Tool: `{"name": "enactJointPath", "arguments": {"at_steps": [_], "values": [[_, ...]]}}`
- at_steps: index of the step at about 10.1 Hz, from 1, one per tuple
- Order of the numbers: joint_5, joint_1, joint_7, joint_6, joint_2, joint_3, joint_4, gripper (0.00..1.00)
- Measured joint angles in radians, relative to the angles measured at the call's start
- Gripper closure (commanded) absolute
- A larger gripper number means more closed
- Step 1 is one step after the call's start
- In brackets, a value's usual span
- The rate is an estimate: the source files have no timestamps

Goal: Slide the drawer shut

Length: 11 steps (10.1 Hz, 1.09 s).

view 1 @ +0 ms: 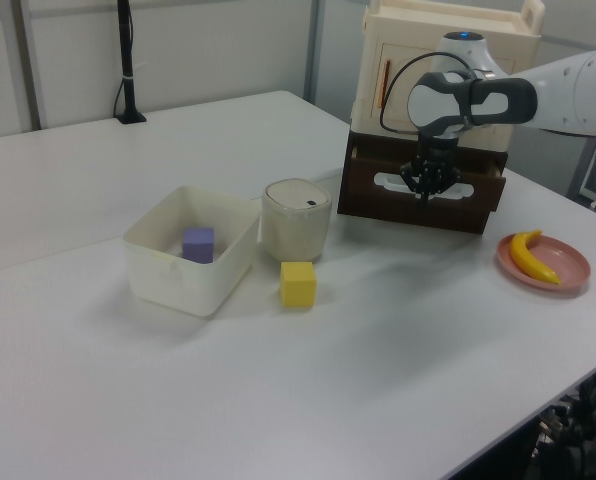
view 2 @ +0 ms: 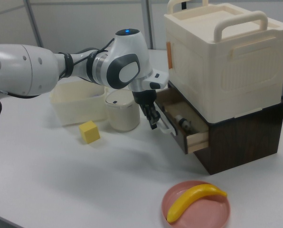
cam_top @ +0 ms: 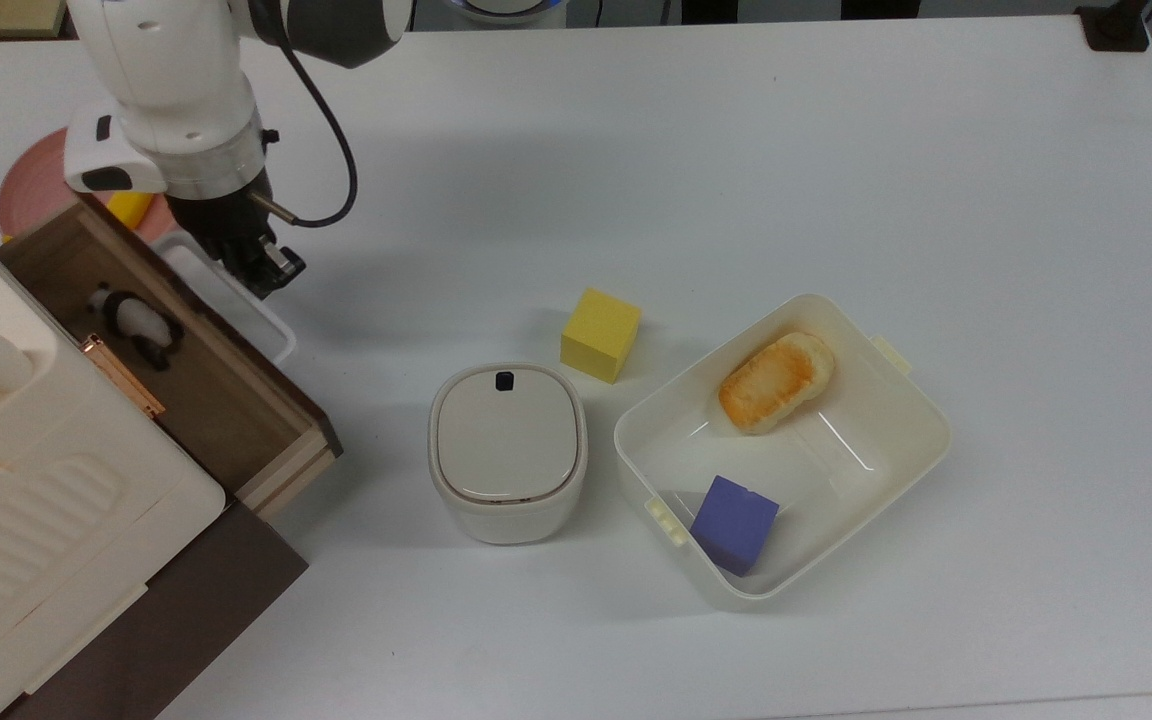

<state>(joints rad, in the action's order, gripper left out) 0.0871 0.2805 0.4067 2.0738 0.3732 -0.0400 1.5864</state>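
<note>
Plainly a stiff wooden box on runners, the drawer (cam_top: 186, 400), still part-open right against the gripper (cam_top: 258, 268), should slide lightly if pushed flat on its white handle (cam_top: 236, 305); jaws shut, empty.

In the right view, the light-wood drawer with a dark brown front panel (view 2: 194, 134) is seen partly pulled out of a dark brown cabinet base (view 2: 241, 135), on which a cream ribbed plastic box with loop handles (view 2: 222, 57) is stacked. The black two-finger gripper (view 2: 153, 120) is held against the drawer's white loop handle (view 2: 164, 124). A small panda figure (view 2: 180, 121) is seen inside the drawer. A yellow banana (view 2: 191, 199) is laid on a pink round plate (view 2: 217, 211) near the bottom edge.
</note>
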Motion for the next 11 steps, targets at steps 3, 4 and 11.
{"name": "enactJointPath", "arguments": {"at_steps": [3,4,11], "values": [[0.002,0.019,0.0,0.147,0.01,0.008,0.0,1.0],[0.002,0.02,0.0,0.196,0.016,0.018,0.0,1.0],[0.034,0.02,0.0,0.331,0.062,0.028,-0.003,1.0]]}}
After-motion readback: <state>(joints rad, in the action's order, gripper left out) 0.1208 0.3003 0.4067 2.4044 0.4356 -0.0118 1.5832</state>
